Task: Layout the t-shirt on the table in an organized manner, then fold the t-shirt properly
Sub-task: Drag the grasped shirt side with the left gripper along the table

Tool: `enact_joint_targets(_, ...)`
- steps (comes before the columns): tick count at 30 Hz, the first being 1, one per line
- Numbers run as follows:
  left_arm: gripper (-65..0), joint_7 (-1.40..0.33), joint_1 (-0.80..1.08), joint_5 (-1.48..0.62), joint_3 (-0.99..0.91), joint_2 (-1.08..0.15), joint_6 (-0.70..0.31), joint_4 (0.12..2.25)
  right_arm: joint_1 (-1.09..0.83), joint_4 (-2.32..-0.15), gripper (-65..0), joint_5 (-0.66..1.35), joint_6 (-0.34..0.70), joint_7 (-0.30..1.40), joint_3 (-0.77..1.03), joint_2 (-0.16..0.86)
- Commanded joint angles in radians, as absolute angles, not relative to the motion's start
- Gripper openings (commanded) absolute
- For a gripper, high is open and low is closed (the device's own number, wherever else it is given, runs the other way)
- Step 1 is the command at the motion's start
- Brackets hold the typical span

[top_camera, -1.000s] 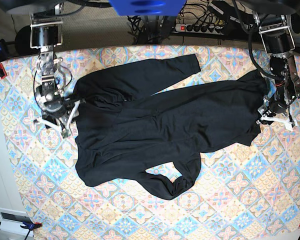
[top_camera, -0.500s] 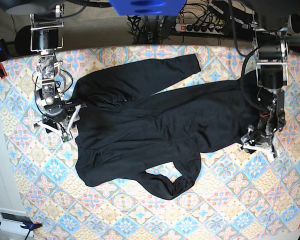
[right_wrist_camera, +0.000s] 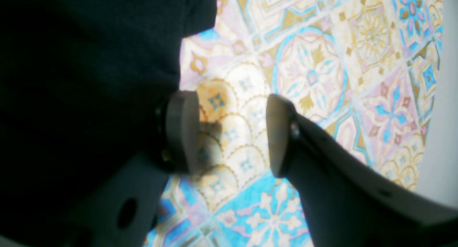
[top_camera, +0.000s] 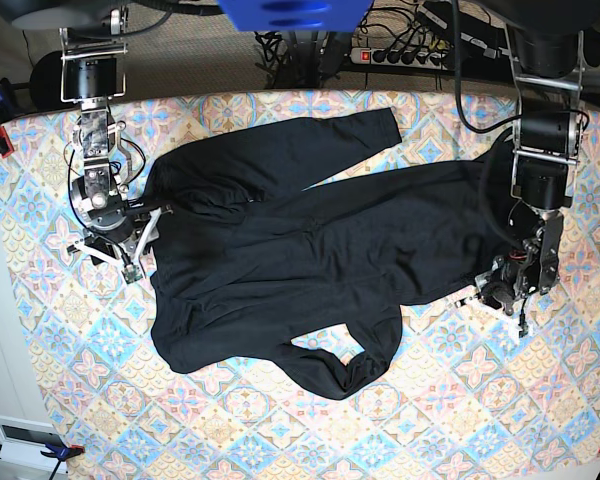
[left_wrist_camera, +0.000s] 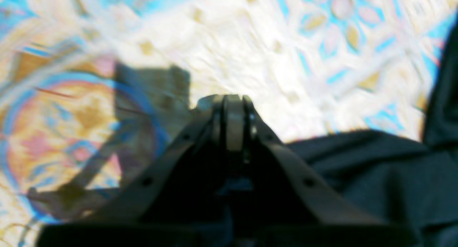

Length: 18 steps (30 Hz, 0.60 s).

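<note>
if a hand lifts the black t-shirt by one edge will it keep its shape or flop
Likely flop: the t-shirt lies wrinkled, one sleeve curled back on itself. It probably drags rather than slides whole, being spread wide over the table. Thin folds suggest it is light.

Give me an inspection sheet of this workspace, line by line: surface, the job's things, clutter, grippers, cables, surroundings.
Surface: the table wears a pastel tile-pattern cloth, bare along the near side.
Job's things: the t-shirt, black and long-sleeved, lies spread but rumpled, one sleeve curled at the near edge.
Clutter: nothing seen on the cloth.
Grippers: the left gripper has its jaws together at the shirt's near hem corner; whether fabric is pinched cannot be told. The right gripper is open beside the shirt's edge, only cloth between its fingers.
Cables: a power strip and wires lie behind the table.
Surroundings: a white box sits off the near corner.
</note>
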<state>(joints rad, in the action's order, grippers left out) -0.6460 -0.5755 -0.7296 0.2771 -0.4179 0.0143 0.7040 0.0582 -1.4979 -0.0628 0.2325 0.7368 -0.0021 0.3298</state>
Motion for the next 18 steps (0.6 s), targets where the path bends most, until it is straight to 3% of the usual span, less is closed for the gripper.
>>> enact_joint_targets(1,-56.7,-0.682,-0.587,-0.739,0.280,-0.435,0.008,0.711,0.076,-1.515,-36.7,-0.064,0.228,0.720,0.004,0.344)
enact_joint_targets(12,-31.5,-0.684,-0.578,-0.742,0.278,-0.463,0.008,0.727,0.077,-1.514,-36.7,-0.064,0.228,0.720,-0.024,0.344)
enact_joint_targets(18,-29.6,-0.753,-0.481,-0.742,0.278,-0.501,0.007,0.874,0.077,-1.514,-36.7,-0.064,0.228,0.720,-0.042,0.344)
